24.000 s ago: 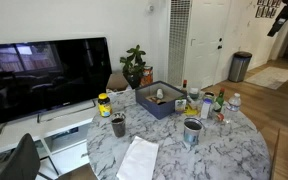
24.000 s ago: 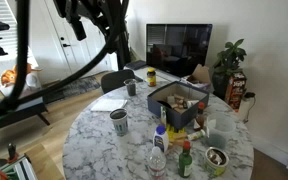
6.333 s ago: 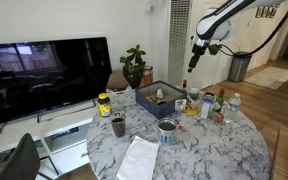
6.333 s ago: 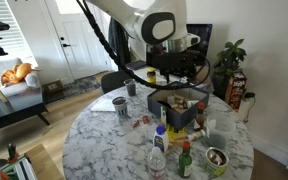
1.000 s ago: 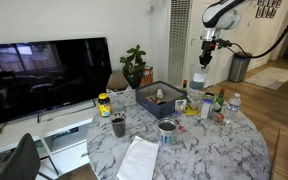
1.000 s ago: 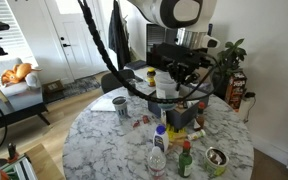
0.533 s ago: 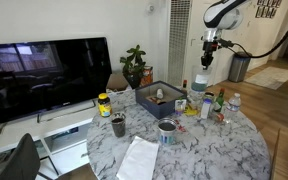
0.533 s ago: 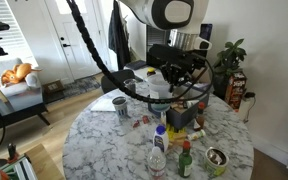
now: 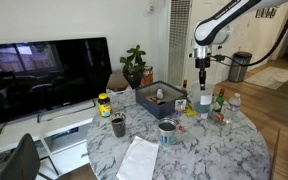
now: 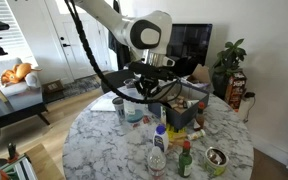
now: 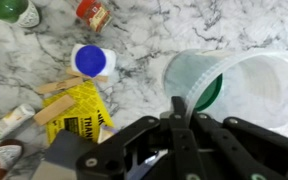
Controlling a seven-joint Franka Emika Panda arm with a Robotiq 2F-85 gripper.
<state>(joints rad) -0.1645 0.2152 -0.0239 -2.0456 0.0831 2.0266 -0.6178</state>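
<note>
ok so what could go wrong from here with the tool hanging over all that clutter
1. The tool is right at the rim of the clear plastic cup. The cup is held in the air, so a sideways nudge could swing it into things.
2. The blue-capped bottle and yellow packet lie close beside the tool, so a descent might knock or pin them.

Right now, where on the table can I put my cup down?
The biggest bare patch of the marble table lies between the tin can, the white paper and the rim nearest the camera. It is crowded around the blue box and the bottles, where the gripper hangs.
</note>
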